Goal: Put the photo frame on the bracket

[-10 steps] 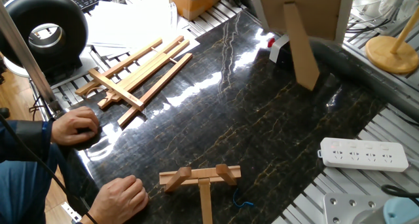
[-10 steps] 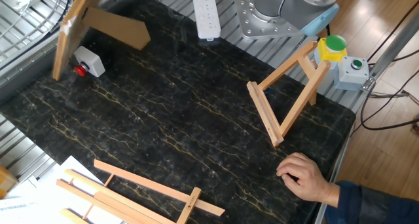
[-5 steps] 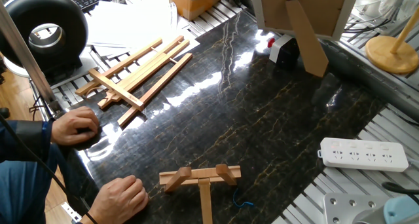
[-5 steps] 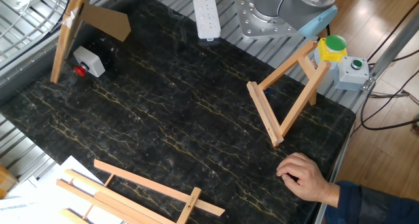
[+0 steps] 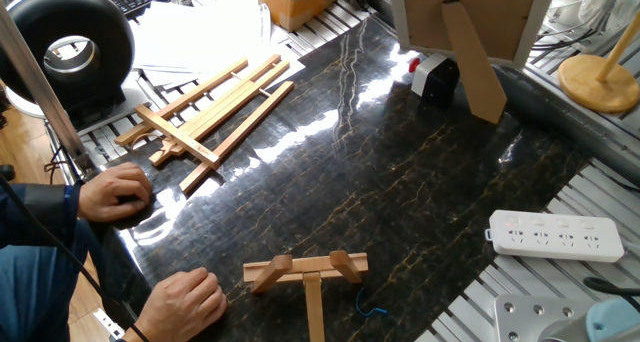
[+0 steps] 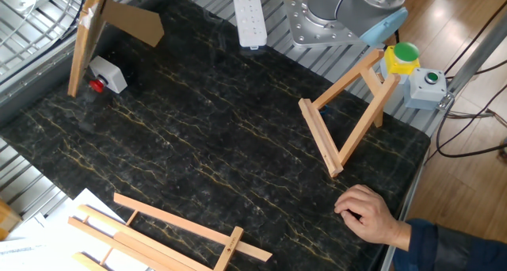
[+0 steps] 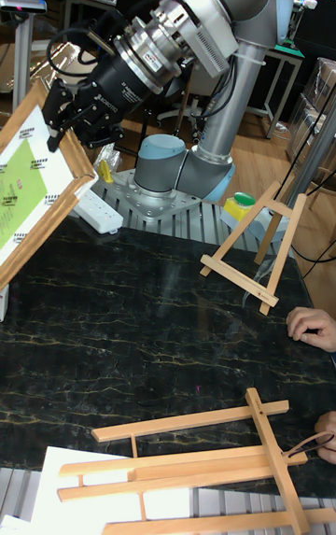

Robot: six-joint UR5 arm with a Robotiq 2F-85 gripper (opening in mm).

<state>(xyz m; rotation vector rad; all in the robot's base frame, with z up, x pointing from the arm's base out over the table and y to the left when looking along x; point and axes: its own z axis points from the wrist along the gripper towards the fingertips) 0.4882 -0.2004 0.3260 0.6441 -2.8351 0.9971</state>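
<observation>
The end effector (image 7: 67,129) is gripping the frame (image 7: 35,185) by its upper edge, holding it tilted in the air above the far corner of the desk (image 5: 400,182), with its prop (image 5: 472,60) hanging open over a small white box (image 6: 107,73). The bracket (image 6: 344,112) is standing upright on the desk, well apart from the frame, near the arm's base (image 6: 329,21).

Slatted easel (image 5: 205,119) flat on dark marble table (image 5: 400,192); white power strip (image 5: 555,235) at its edge; green button (image 6: 405,53).
</observation>
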